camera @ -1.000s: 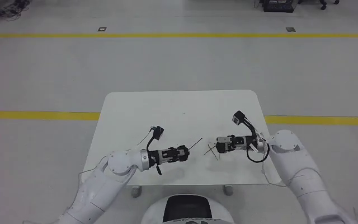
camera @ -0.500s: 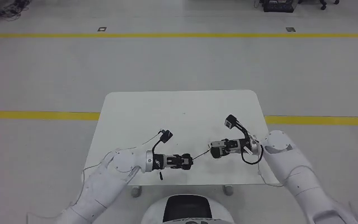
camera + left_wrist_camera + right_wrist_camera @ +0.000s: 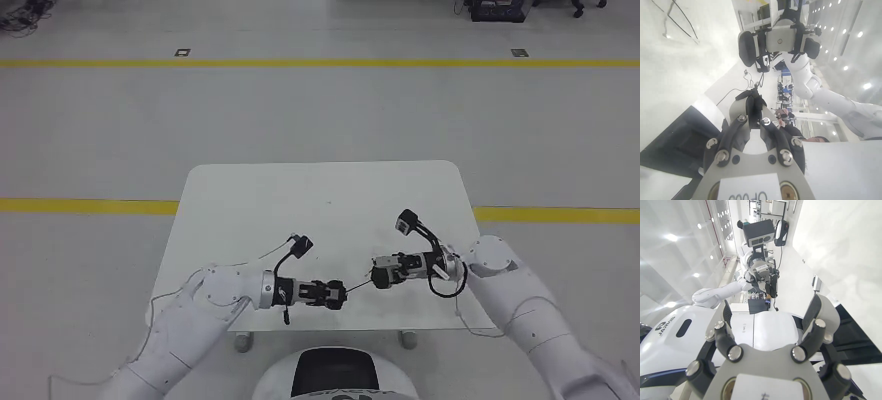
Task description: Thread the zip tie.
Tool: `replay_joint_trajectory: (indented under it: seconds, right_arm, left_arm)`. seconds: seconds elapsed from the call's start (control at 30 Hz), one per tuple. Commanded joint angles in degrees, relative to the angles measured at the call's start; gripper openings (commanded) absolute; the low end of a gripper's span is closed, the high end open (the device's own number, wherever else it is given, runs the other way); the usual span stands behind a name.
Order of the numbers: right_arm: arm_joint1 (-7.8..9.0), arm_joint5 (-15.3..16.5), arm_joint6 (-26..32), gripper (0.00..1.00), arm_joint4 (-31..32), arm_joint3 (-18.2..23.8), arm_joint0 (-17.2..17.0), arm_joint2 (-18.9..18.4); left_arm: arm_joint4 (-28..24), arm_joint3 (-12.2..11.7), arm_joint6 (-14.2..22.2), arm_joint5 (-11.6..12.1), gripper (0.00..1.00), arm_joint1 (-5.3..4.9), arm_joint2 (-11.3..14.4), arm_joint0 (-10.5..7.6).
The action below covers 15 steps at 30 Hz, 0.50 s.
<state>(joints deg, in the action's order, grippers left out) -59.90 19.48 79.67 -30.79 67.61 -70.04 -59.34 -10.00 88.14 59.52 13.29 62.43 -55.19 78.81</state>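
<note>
Zip tie (image 3: pixel 356 282), thin and black, was pinched in the closed left hand (image 3: pixel 340 291) above the near edge of the table (image 3: pixel 300 200), its free end reaching toward the right hand (image 3: pixel 375 278), whose fingers stood open; the limp tip looked liable to flex aside and miss.

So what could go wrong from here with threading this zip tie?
The zip tie is pinched only by the left pincer; its thin free end could flex and miss. The right pincer stands wide open at that end, so closing off-line might knock it aside. Loose ties on the table could get snagged.
</note>
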Motion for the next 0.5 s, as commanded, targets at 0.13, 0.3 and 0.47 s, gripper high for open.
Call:
replay_joint_trajectory:
  seconds: [0.13, 0.3, 0.47]
  right_arm:
    - [1.85, 0.0, 0.0, 0.77, -1.0, 0.3, 1.2, 3.0]
    - [3.22, 0.0, 0.0, 0.47, -1.0, 0.6, 2.3, 5.5]
    - [4.3, 0.0, 0.0, 0.4, -1.8, 0.9, 3.1, 7.4]
  left_arm:
    - [-1.0, -1.3, 2.3, 0.6, 0.0, -0.31, 0.8, -1.11]
    - [-1.1, -1.8, 2.6, 0.9, 0.0, -0.61, 1.3, -1.59]
    - [-1.3, -1.7, 2.6, 1.1, 0.0, -0.9, 1.7, -1.78]
